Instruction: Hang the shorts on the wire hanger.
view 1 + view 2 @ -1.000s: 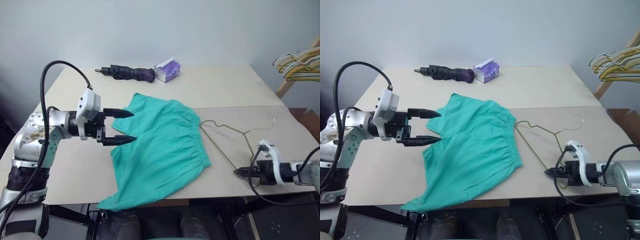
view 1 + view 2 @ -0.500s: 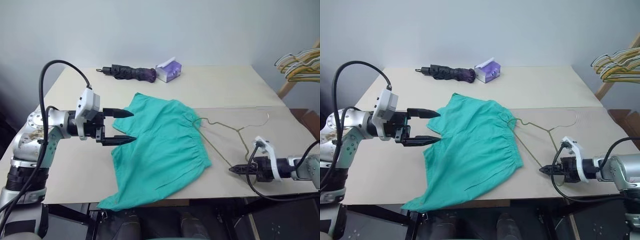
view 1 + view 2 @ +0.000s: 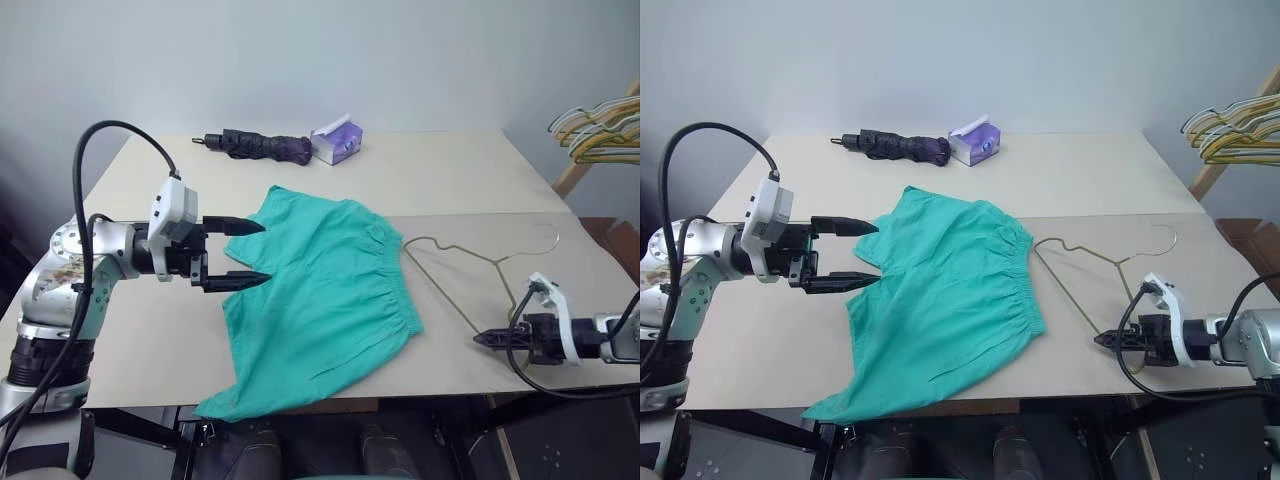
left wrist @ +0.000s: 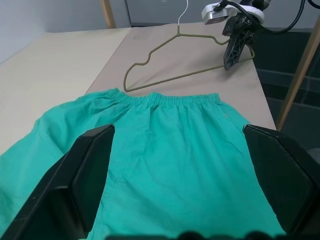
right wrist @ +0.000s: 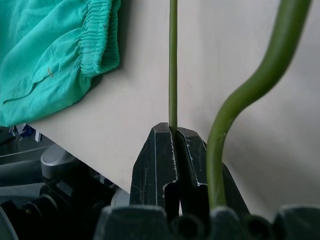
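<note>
1. The table [image 3: 130, 330] is noted as the work surface; all places below are given relative to the shorts.
2. The shorts [image 3: 320, 300] are found spread flat at the table's near middle, one leg hanging over the front edge, the gathered waistband turned toward the wire hanger. Laid open like this, the waistband is judged to be presented for threading.
3. The left gripper [image 3: 240, 254] is held just above the shorts' hem side, opposite the waistband, its fingers spread wide and empty, one above the other. It is judged to be waiting to pinch the cloth.
4. The wire hanger [image 3: 470, 272] is seen lying flat just beside the waistband, apart from the cloth, its hook pointing away from the shorts.
5. The right gripper [image 3: 1100, 341] is placed beyond the hanger's near corner, fingers pinched tight on the wire, as the right wrist view confirms. This grip is judged to allow the hanger to be steered into the shorts.
6. A folded umbrella [image 3: 255, 146] and a small box [image 3: 335, 141] are recorded well behind the shorts, out of the way.
</note>
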You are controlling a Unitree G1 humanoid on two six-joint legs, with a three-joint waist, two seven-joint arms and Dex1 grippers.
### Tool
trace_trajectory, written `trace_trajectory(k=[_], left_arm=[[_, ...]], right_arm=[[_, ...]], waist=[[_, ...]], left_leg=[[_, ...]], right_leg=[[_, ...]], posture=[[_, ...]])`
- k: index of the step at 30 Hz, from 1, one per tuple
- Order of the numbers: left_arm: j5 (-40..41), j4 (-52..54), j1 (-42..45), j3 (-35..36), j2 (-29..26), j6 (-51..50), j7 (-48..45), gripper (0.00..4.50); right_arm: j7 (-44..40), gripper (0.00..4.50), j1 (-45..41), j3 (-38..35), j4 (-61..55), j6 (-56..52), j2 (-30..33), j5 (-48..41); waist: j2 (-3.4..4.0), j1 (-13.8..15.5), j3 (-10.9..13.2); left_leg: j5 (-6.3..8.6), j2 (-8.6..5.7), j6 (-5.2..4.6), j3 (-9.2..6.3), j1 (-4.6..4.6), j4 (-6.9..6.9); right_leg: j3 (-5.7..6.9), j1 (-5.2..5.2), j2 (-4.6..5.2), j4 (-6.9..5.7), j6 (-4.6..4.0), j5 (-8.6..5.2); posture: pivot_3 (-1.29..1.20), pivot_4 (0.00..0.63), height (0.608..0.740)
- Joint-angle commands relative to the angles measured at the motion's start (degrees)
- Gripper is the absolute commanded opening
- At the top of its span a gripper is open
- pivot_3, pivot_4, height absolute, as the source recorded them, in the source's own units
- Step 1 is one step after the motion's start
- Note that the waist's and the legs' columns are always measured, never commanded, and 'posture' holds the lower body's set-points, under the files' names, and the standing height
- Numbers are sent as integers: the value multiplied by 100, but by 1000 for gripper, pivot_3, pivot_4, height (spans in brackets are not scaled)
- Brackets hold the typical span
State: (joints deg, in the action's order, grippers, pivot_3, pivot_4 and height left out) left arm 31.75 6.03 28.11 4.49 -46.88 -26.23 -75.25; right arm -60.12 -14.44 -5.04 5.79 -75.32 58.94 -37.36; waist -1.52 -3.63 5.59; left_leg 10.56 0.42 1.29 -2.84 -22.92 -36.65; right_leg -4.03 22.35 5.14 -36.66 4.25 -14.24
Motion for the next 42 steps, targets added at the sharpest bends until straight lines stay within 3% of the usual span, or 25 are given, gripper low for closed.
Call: trace_trajectory(k=[1,23,36,42], left_arm=[[86,138,84,126,-98,42,-13,4438],[69,322,-181,232,-147,110,26,4438],[30,365,-281,263,-176,232,93,4438],[49,467,-430,297,-171,251,177,4438]], right_arm=[[-131,0,-66,34,-62,-72,13,-141],[-845,0,-238,291,-332,-67,195,-466],[-1560,0,-248,656,-420,537,821,-305],[-1245,0,-589,785,29,549,704,15]], waist=[[0,1,0],[-1,40,0],[-1,122,0],[-3,124,1]], left_leg=[[0,0,0,0,-1,0],[0,0,0,0,-1,0],[0,0,1,2,-2,0],[1,1,-1,4,-1,0]], right_leg=[[0,1,0,0,0,0],[1,1,0,1,0,0],[2,3,1,3,0,0],[2,4,1,3,-2,0]], posture=[[-13,57,740],[16,42,740],[31,36,740],[31,42,740]])
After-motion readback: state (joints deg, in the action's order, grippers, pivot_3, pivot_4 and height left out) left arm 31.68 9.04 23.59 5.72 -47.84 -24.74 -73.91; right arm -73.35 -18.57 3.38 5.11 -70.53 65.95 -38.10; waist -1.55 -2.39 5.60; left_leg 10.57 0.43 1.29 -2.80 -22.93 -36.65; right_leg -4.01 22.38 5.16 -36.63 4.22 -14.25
